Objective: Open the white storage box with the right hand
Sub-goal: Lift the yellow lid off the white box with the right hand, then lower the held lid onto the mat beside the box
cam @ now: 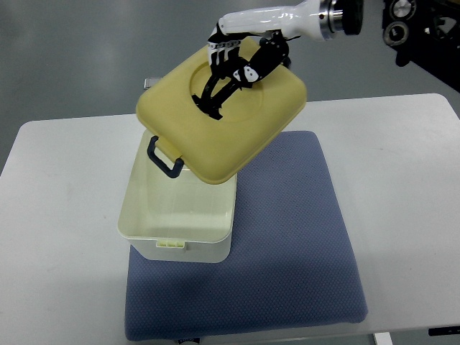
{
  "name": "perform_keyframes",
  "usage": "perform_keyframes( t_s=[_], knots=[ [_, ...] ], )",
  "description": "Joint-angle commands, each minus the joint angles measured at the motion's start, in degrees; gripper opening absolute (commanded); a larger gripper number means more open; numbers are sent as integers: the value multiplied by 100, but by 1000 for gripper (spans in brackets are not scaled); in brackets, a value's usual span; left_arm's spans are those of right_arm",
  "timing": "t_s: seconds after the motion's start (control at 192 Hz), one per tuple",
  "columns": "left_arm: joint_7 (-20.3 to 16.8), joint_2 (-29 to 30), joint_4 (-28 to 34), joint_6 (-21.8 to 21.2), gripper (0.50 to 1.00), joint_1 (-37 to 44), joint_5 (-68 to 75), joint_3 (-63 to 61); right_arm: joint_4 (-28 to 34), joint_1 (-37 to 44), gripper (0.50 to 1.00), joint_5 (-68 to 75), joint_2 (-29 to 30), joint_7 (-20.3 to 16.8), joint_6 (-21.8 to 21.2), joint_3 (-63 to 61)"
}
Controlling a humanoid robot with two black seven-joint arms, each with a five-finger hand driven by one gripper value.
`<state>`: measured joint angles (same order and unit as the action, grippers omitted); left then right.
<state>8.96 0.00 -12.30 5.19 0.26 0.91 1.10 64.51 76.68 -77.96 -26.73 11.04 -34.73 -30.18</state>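
Observation:
A white storage box (180, 215) stands open on the left part of a blue mat (287, 244); its inside looks bare. Its pale yellow lid (223, 115) hangs tilted in the air above the box's far end and to its right, with a dark handle (164, 158) dangling from its lower left edge. My right hand (233, 72) reaches in from the upper right, its black fingers (215, 90) curled on the lid's top, in the round recess. The left arm is out of the picture.
The mat lies on a white table (65, 215). Grey floor shows beyond the table's far edge. Dark machine parts (424, 29) sit at the upper right corner.

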Motion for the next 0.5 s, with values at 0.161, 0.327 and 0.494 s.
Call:
perform_keyframes(
  t_s=[0.161,0.327,0.494],
  knots=[
    [0,0,-9,0,1000,1,6,-13,0,-356,500,1,-1335,346,-27,13],
    [0,0,-18,0,1000,-8,6,-31,-9,-707,500,-35,-1924,408,-27,109],
    [9,0,-9,0,1000,-8,6,-31,-106,-1234,500,-131,-2117,408,-27,144]
  ],
)
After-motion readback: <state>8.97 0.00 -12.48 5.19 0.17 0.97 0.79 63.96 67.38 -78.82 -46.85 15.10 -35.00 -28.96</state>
